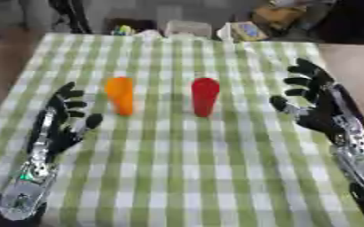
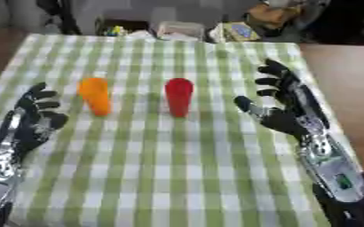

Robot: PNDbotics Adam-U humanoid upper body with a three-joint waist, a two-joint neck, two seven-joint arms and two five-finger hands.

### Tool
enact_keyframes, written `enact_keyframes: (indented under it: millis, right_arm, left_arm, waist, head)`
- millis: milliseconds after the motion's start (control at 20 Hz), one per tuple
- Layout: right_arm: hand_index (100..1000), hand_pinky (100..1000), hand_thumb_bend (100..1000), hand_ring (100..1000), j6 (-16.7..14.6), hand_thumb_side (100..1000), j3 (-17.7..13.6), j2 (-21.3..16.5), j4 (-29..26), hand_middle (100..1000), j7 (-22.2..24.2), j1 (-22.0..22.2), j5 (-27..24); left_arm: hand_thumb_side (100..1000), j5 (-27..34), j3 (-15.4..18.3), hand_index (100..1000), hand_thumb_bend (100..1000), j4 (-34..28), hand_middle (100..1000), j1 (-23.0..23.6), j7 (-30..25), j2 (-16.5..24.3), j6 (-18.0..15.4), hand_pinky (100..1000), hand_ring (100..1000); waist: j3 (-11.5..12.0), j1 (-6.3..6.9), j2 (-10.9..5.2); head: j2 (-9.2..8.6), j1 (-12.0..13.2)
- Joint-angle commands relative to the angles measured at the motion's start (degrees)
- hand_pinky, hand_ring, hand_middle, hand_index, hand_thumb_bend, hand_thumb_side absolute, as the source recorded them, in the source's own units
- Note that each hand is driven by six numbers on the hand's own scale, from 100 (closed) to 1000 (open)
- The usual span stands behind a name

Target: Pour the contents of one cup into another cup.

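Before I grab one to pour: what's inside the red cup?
Cannot be seen: the red plastic cup stands on the green checked tablecloth showing only its outer wall and some of the inside wall. The orange cup is equally unreadable.

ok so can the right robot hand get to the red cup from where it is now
Probably yes. The right robot hand is open, fingers spread, and sits apart from the red cup, with only bare checked tablecloth between them. The orange cup stands on the red cup's far side, out of the way.
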Motion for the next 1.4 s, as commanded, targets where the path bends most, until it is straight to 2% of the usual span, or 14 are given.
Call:
enact_keyframes:
  millis: [50,550,1100,1400]
  right_arm:
    - [944,705,658,792,-0.02,331,-0.32,-0.94,-0.85,822,0.09,-1.26,0.67]
    - [944,703,657,788,-0.14,338,-0.08,-0.57,-0.71,814,0.34,-2.04,0.79]
    - [953,701,655,783,0.11,347,0.22,-0.31,-1.2,806,0.62,-2.15,0.55]
    - [953,699,654,779,0.22,350,0.33,-0.06,-1.28,799,0.75,-2.14,0.41]
  left_arm:
    - [629,-0.99,-0.04,943,1000,-0.9,761,-1.14,0.35,0.72,0.13,655,716]
    - [624,-6.04,-1.43,932,1000,3.02,764,-5.62,1.67,1.69,0.66,662,725]
    - [600,-12.2,-1.95,926,1000,12.96,757,-11.2,6.5,0.44,1.48,652,723]
    - [578,-12.31,-1.63,914,1000,18.35,728,-14.08,8.62,-1.1,0.6,619,696]
  waist:
    - [0.06,0.19,-0.65]
    - [0.1,0.16,-0.63]
    - [-0.39,-0.34,-0.8]
    - [-0.77,-0.58,-0.91]
  head:
    - [0.22,-0.24]
    - [-0.33,-0.14]
    - [-1.22,0.12]
    - [-1.61,0.19]
